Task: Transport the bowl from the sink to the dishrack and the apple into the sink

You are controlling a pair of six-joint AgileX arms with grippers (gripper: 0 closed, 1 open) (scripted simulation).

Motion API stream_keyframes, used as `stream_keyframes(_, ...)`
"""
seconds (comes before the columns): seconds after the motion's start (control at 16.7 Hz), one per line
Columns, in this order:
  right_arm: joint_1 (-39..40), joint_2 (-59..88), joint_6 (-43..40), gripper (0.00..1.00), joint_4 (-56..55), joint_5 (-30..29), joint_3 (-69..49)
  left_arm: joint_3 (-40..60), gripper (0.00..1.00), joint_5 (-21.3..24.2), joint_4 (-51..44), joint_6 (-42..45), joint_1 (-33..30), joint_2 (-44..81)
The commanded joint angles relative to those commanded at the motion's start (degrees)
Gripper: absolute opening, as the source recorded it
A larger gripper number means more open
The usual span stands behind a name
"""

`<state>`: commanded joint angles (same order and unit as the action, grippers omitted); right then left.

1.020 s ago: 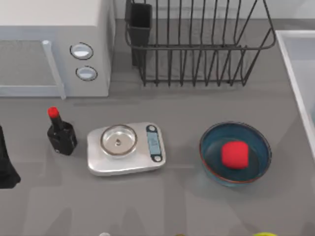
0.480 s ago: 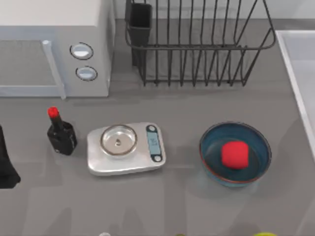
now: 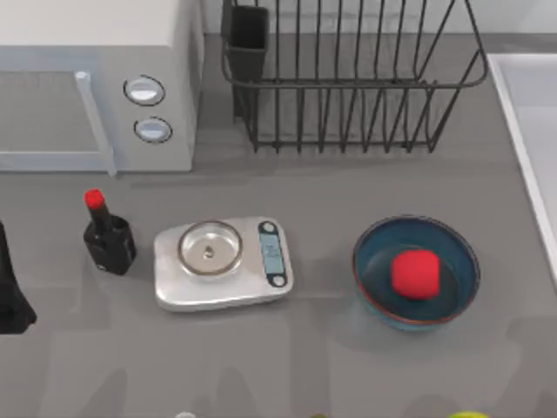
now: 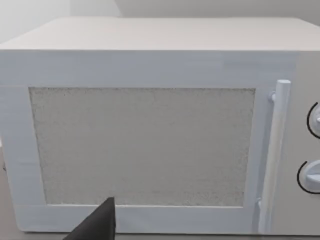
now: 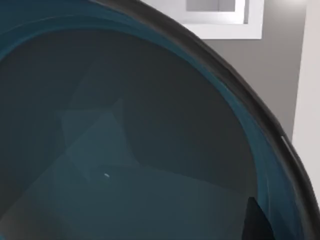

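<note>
If you take the scale (image 3: pixel 223 264) as your anchor: it sits on the grey surface (image 3: pixel 331 187), and everything below is placed off it.
Apple: the apple (image 3: pixel 414 273) is right of the scale, lying inside a second bowl (image 3: pixel 378 257), a teal one with a red-brown rim, so it's on the surface and not in the sink.
Sink: the sink (image 3: pixel 525 104) is further right of the scale than that second bowl, at the surface's right edge, and you only get a slice of its pale rim.
Dishrack: the dishrack (image 3: pixel 357 83) stands behind the scale and a bit to the right, with its dark cup on the corner nearest the microwave (image 3: pixel 96 83).
Bowl: the bowl (image 5: pixel 125 150) is right up against your right wrist camera, teal inside, with a pale wall just beside its rim.
Right claw: the right claw (image 5: pixel 257 222) is just a dark tip down at the bowl's inner edge, and honestly you can't tell how wide it is.
Left claw: the left claw (image 4: pixel 97 225) faces the microwave door, left of the scale past the black bottle (image 3: pixel 108 237). Can't tell its width either.
</note>
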<state>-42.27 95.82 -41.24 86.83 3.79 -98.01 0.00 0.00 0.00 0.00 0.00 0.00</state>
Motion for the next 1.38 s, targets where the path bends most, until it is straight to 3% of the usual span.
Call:
stream_keyframes(0.48, -3.22, -8.54, -3.64, 0.00, 4.95, 0.38, 4.69, 0.00, 1.00, 0.00, 0.00, 0.00, 0.00, 0.00)
stream_keyframes(0.78, 0.70, -8.28, -0.75, 0.00, 1.46, -1.85, 3.52, 0.00, 1.00, 0.00, 0.00, 0.00, 0.00, 0.00)
stream_keyframes(1.02, 13.81, -6.87, 7.16, 0.00, -10.34, -9.04, 1.65, 0.00, 1.00, 0.00, 0.00, 0.00, 0.00, 0.00)
stream_keyframes(1.38, 43.87, -2.18, 22.37, 0.00, -36.85, -24.50, 1.46, 0.00, 1.00, 0.00, 0.00, 0.00, 0.00, 0.00)
